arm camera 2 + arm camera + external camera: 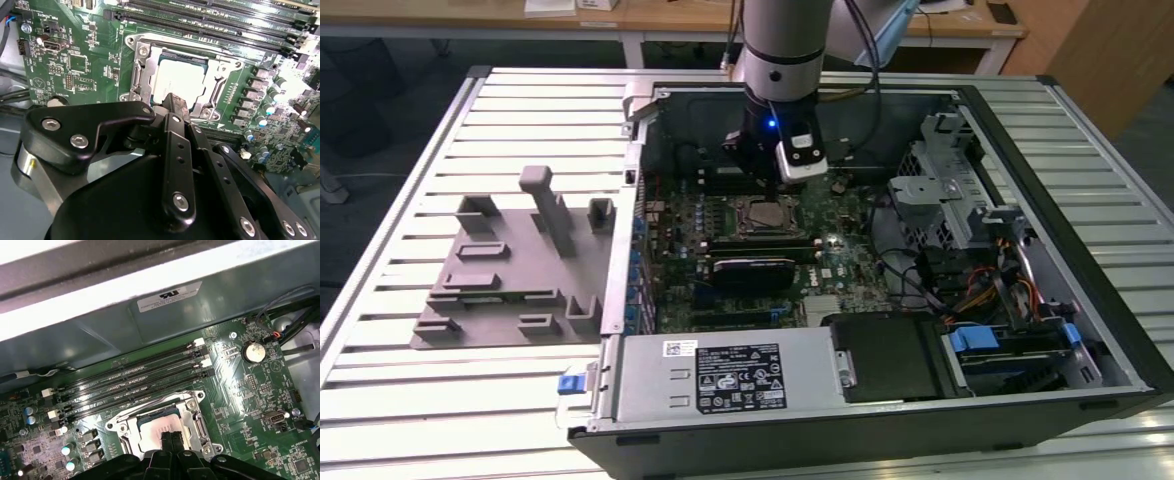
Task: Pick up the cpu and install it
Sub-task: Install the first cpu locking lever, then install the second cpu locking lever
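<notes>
— While the arm hangs over the open computer case (881, 400), where is the gripper (767, 185)?

— It sits low above the green motherboard (834, 265), just over the CPU socket (767, 215). In both wrist views its black fingers (175, 107) point down at the socket's metal frame (197, 422).

— And the cpu (177, 82)?

— It lies flat inside the socket, silvery-grey top up, framed by the metal bracket. In the first wrist view the cpu (150, 430) shows just beyond the fingertips (172, 440). Nothing is clamped between them.

— How do the fingers stand?

— Pressed together, the two tips side by side with barely a seam between them, right at the chip's near edge. Whether they touch its top I cannot tell.

— What surrounds the socket?

— A row of long black memory slots (130, 382) runs beside it, toward the case wall. A round coin battery (253, 352) sits farther off on the board.

— Anything outside the case?

— On the slatted metal table (400, 380), at the exterior view's left, rests a grey plastic tray (507, 290) with upright posts. Within the case, toward the exterior view's right, are a black drive block (887, 355) and a tangle of cables (974, 290).
</notes>
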Controlling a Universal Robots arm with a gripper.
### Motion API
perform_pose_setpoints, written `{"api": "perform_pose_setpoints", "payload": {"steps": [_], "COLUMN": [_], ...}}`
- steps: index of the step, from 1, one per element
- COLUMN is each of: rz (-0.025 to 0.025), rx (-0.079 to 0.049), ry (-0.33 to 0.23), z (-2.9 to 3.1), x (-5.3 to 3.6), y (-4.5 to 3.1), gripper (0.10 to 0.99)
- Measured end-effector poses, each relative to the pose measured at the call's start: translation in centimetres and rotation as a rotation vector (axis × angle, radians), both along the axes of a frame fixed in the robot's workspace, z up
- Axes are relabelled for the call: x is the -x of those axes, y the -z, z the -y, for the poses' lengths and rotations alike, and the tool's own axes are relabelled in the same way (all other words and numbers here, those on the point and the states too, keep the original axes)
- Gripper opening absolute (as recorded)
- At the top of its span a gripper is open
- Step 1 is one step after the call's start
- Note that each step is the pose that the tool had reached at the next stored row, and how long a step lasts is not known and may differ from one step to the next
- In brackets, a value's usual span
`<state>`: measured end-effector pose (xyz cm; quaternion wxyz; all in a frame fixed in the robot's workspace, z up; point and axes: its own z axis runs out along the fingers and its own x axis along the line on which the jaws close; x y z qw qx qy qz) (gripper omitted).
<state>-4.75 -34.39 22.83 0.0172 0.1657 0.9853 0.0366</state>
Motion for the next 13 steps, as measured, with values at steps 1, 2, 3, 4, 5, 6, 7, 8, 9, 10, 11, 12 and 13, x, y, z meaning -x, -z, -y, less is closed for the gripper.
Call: {"api": "perform_pose_setpoints", "payload": {"steps": [1, 2, 3, 4, 5, 6, 7, 8, 9, 10, 11, 12, 13], "rz": [0.0, -0.0002, -0.0002, -0.0001, -0.0002, -0.0003, -0.0003, -0.0002, -0.0002, -0.0002, -0.0001, -0.0002, -0.0002], "rx": [0.0, 0.0, 0.001, 0.001, 0.001, 0.001, 0.001, 0.001, 0.001, 0.001, 0.001, 0.001, 0.001], "ry": [0.0, 0.0, 0.0, 0.0, 0.0, 0.0, 0.0, 0.0, 0.0, 0.0, 0.0, 0.0, 0.0], "z": [0.0, 0.0, 0.0, 0.0, 0.01, 0.04, 0.09, 0.14, 0.22, 0.29, 0.38, 0.47, 0.56], "x": [0.0, 0.0, 0.0, 0.0, 0.01, 0.01, 0.0, 0.0, 0.0, 0.0, 0.0, 0.0, 0.0], "y": [0.0, -0.03, -0.05, -0.05, -0.06, -0.06, -0.06, -0.05, -0.05, -0.05, -0.05, -0.05, -0.05], "gripper": [0.106, 0.106, 0.106, 0.106, 0.106, 0.106, 0.106, 0.106, 0.106, 0.106, 0.106, 0.106, 0.106]}}
